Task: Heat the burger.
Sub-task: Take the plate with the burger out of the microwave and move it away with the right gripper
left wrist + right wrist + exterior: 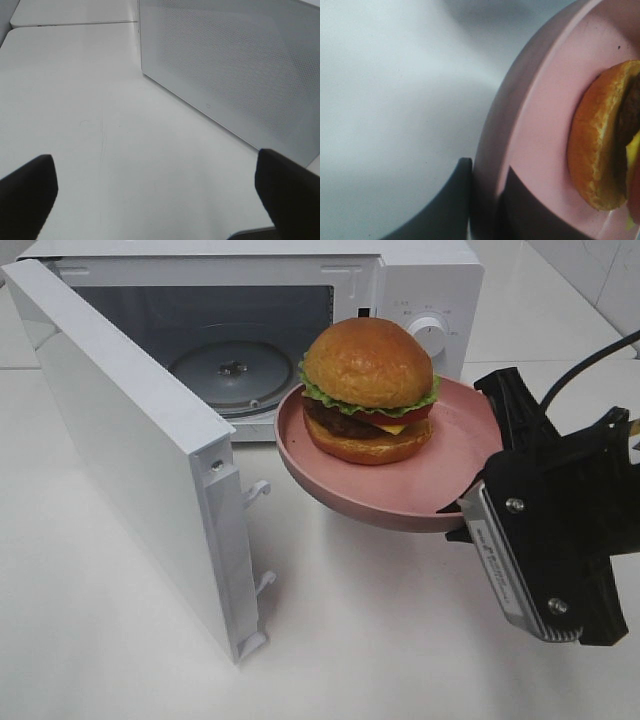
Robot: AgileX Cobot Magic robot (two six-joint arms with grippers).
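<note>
My right gripper [470, 508] has its jaws nearly shut on the near-right rim of the pink plate [455, 455], one finger above the lip and one below, which is why the plate hangs clear of the table [380, 640] with nothing beneath it. The burger [368, 390] sits toward the far-left of the plate, away from the pinch, just in front of the open microwave [420, 280] cavity; I judge that placement keeps it leading into the opening. The plate looks about level, so the burger stands upright. The door [130, 460] is swung wide toward the near left, leaving the glass turntable [232, 370] exposed. My left gripper [155, 195] has its jaws spread fully and holds nothing, hovering over bare table just beside the door's perforated outer panel. Materials: bun glossy, golden-brown, domed; lettuce frilled green; patty dark; yellow and red layers between. Plate matte, smooth, shallow, with a raised rim. Microwave shell hard white, with a round dial [432, 332] at right.
</note>
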